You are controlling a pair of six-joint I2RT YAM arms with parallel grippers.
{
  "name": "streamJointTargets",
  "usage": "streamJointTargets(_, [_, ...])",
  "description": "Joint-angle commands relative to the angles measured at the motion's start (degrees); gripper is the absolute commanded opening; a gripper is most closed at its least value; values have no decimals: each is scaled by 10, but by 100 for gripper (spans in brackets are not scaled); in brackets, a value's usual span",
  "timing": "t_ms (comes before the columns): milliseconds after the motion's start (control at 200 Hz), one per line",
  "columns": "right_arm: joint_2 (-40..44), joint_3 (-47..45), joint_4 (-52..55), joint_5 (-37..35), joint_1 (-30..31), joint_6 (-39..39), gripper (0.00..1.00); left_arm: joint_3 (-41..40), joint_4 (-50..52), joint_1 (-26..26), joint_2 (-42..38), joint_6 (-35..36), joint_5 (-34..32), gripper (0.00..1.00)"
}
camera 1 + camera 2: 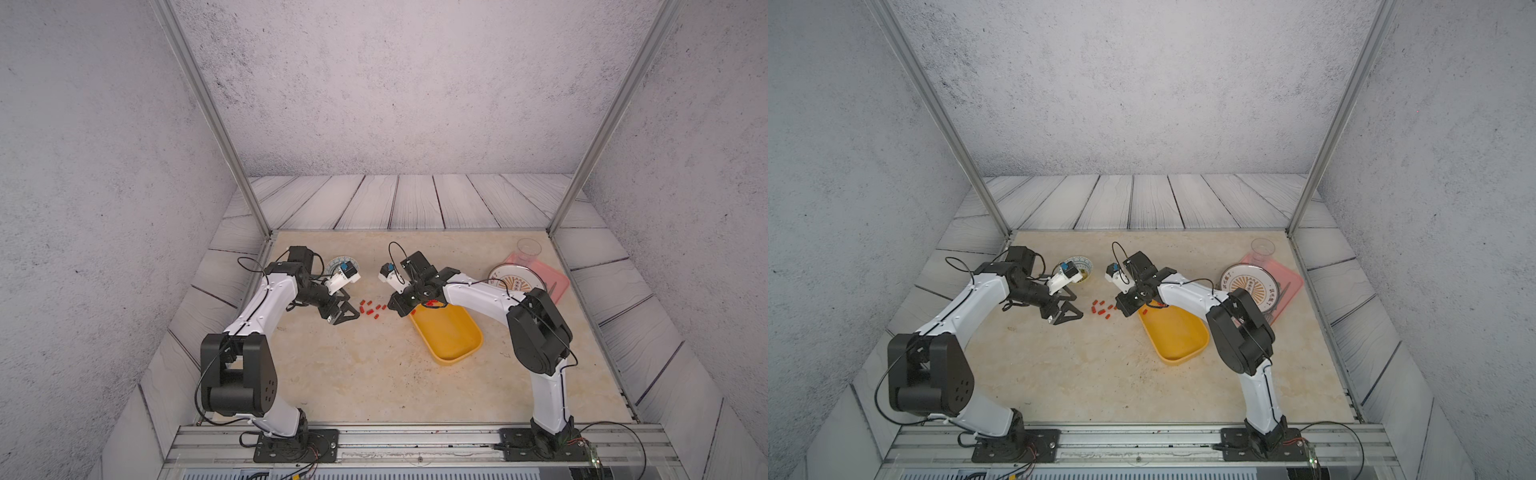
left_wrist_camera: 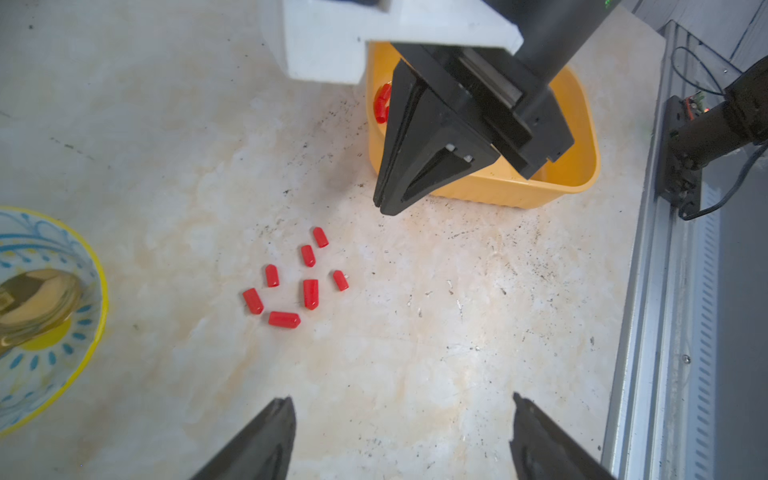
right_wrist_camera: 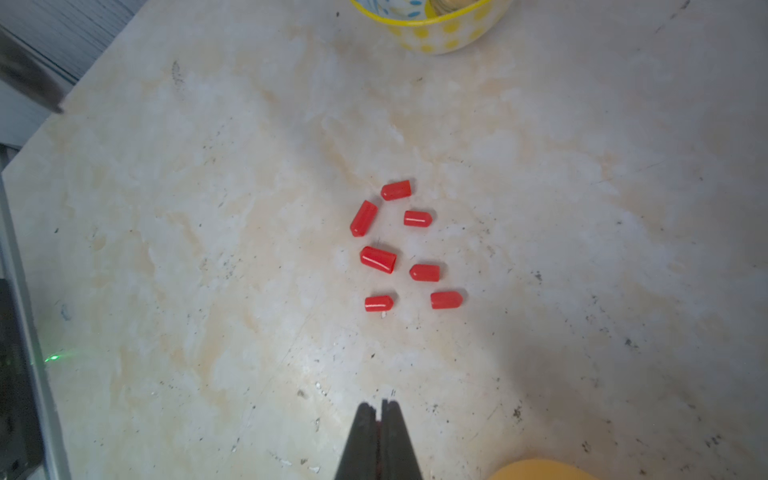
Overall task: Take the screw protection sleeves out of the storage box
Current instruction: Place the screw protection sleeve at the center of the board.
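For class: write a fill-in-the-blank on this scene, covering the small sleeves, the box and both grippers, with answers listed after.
1. On the table, outside the storage box, lie ____ screw protection sleeves.
2. The right gripper has its jaws ____.
3. The left gripper has its jaws ____.
4. Every sleeve in view is coloured ____.

Answers: seven; shut; open; red.

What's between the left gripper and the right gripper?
Seven screw protection sleeves lying on the table, touching neither left gripper nor right gripper; the left wrist view shows it.
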State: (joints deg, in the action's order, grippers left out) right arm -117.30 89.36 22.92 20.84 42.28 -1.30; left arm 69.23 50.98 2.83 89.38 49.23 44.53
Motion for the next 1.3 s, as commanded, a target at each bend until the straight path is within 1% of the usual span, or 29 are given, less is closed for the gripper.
streamJointTargets(0, [-36,31,11,-26,7,1,6,-12,-13,-9,-15,-6,-35,86])
streamJointTargets(110, [-69,64,27,-38,10,8,7,-13,-19,-11,-21,-11,-47,86])
streamJointTargets(260, [-108,105,45,-50,10,13,8,-15,-21,-11,-27,-13,-45,86])
streamJointTargets(540, [-152,157,77,-62,10,21,14,-12,-19,-11,-28,-17,-43,86])
streamJointTargets(651, [-153,166,86,-63,10,26,19,-12,-18,-11,-30,-17,-42,87])
streamJointTargets(801, [-133,165,93,-59,10,35,26,-11,-17,-11,-30,-18,-41,87])
streamJointTargets(1001, [-79,151,105,-48,3,48,26,-10,-17,-11,-32,-21,-30,87])
streamJointTargets(1141, [-8,115,117,-18,-15,72,26,-18,-23,-11,-35,-24,20,87])
streamJointTargets(1296, [79,41,136,-5,-35,131,28,-34,-38,-7,-34,-24,81,86])
